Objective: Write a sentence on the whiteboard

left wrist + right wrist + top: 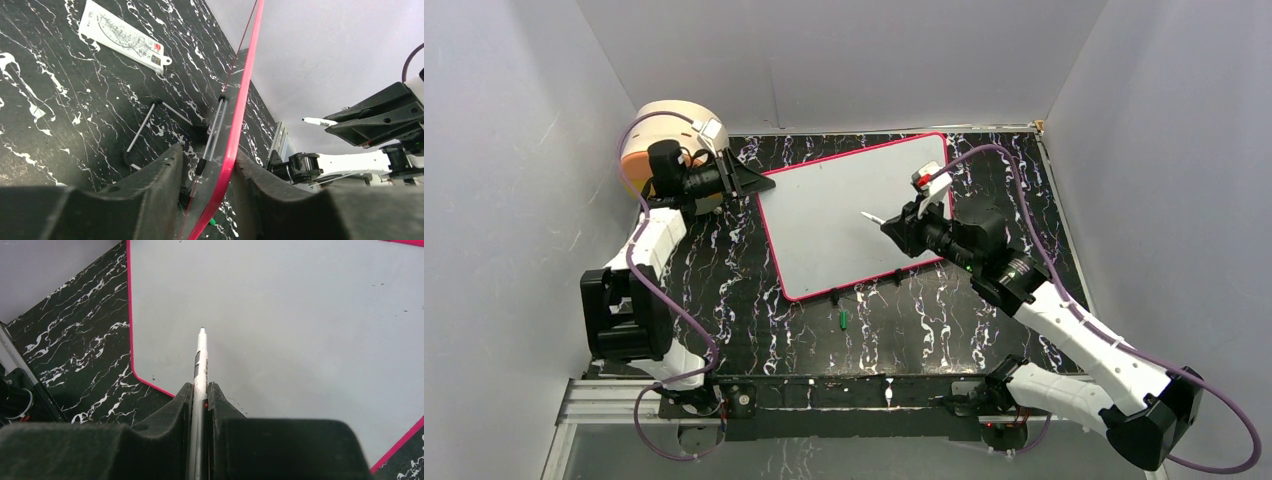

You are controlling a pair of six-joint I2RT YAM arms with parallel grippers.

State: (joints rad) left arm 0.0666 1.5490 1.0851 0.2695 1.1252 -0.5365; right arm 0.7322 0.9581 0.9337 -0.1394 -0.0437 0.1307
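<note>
The whiteboard [844, 220] lies slanted on the black marble table, its face blank, with no sentence showing on it. My left gripper [759, 183] is closing on its pink-red rim [245, 100] at the far left corner; in the left wrist view the gripper [207, 155] has the rim against the right finger, and a wire stand shows under the board. My right gripper [894, 225] is shut on a white pen [871, 217], tip pointing left above the board's middle. In the right wrist view the gripper [200, 386] clamps the pen [201, 355] above the board [300, 315].
A green pen cap [844, 319] lies on the table near the board's front edge. A small white printed card [122, 36] lies on the table beside the board's underside. A beige round object [664, 130] sits behind my left arm. Grey walls close in.
</note>
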